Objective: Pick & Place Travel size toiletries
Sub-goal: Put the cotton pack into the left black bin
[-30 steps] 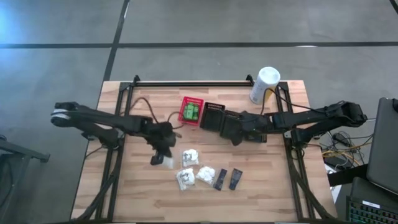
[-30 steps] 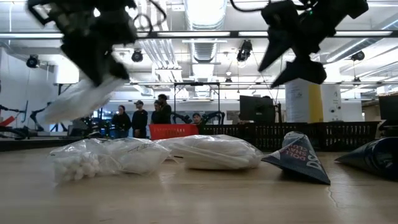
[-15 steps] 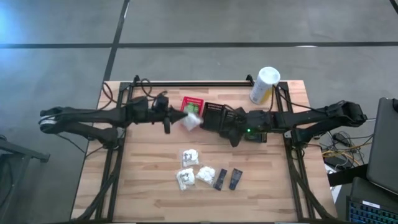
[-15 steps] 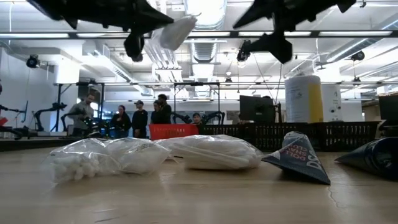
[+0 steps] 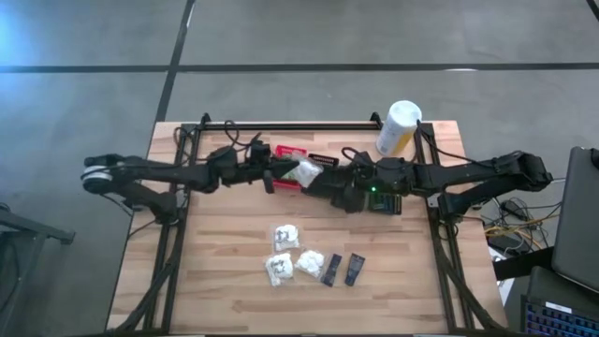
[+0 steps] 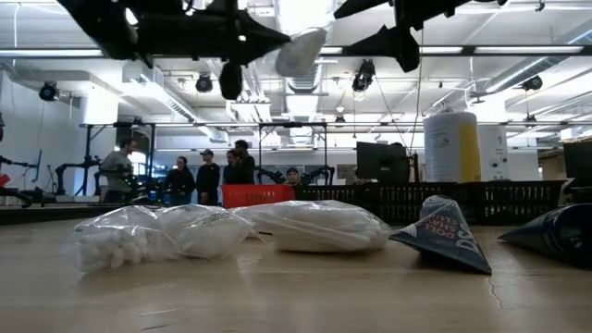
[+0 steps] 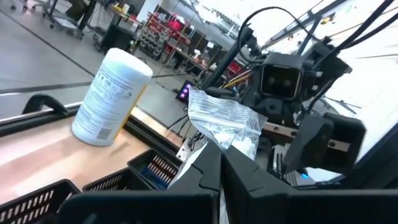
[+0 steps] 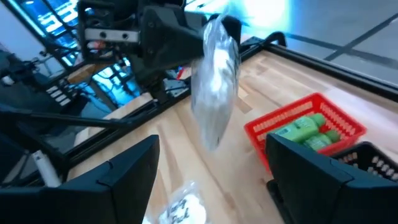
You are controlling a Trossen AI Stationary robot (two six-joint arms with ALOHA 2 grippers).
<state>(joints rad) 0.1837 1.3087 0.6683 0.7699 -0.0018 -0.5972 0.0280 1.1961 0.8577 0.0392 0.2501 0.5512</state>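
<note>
My left gripper (image 5: 272,176) is shut on a white crinkly pouch (image 5: 304,171) and holds it high over where the red basket (image 5: 286,165) meets the black basket (image 5: 323,169). The left wrist view shows this pouch (image 7: 222,122) just past my shut fingers. Green bottles (image 8: 306,130) lie in the red basket. My right gripper (image 8: 214,180) hangs open over the black basket and faces the pouch (image 8: 214,87). Three more white pouches (image 5: 285,236) (image 5: 279,270) (image 5: 311,262) and two dark flat items (image 5: 331,269) (image 5: 354,269) lie on the table. My left gripper pinches the pouch by its near edge (image 7: 208,144) between the two shut fingers. The fingers reach in level from the table's left. The pouch sticks out past the fingertips toward the right arm, lifted clear of the table and baskets (image 6: 301,51).
The tall white-and-yellow canister (image 5: 398,128) stands at the far right of the table. The two arms meet close together over the baskets. Bare wood lies at the near left and near right. People stand in the room beyond the far edge (image 6: 208,176).
My left gripper, shut on the pouch, has risen from low over the middle-left of the table and swung toward the far edge and right, carrying the pouch over the baskets. My right gripper has risen a little and stayed open.
</note>
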